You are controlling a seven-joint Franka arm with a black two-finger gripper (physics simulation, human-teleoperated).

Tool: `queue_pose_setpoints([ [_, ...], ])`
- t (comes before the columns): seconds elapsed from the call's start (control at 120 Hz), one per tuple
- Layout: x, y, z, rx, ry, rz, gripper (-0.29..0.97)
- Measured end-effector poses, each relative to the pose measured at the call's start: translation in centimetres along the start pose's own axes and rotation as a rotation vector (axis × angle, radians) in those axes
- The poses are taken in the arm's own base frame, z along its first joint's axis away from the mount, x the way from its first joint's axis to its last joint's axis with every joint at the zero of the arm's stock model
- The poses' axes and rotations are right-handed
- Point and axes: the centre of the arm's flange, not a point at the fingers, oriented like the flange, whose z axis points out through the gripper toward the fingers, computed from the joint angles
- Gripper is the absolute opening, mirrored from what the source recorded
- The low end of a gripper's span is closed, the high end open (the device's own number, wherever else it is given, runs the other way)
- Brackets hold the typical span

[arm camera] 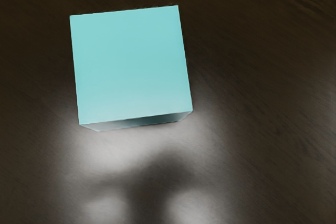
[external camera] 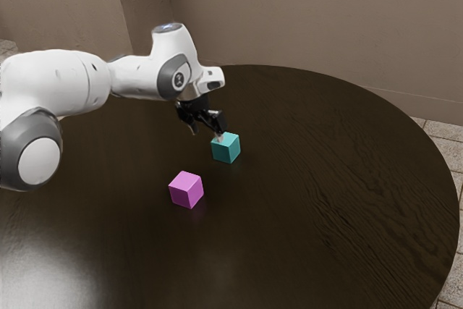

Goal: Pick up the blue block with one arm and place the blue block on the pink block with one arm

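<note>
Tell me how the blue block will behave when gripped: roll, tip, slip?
The blue block is a flat-faced cube sitting square on the table, so it probably won't roll or tip. Its crisp edges suggest it is rigid. The smooth faces may slip if the end effector grips off-centre.

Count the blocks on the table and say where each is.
2. The blue block sits on the table just below the gripper; the pink block sits apart, nearer the camera and toward the exterior view's left. The arm may hide more.
</note>
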Motion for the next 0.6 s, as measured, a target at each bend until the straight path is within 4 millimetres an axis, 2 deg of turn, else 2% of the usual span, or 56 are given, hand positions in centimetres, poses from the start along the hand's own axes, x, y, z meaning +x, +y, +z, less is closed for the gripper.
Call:
queue_pose_setpoints([
  [0.208,2.1,-1.3,2.7,-0.026,0.003,0.062,0.66],
  [0.342,4.1,-1.4,2.1,-0.036,0.004,0.098,0.66],
  [0.6,5.9,-3.6,3.5,-0.08,-0.052,0.063,0.66],
])
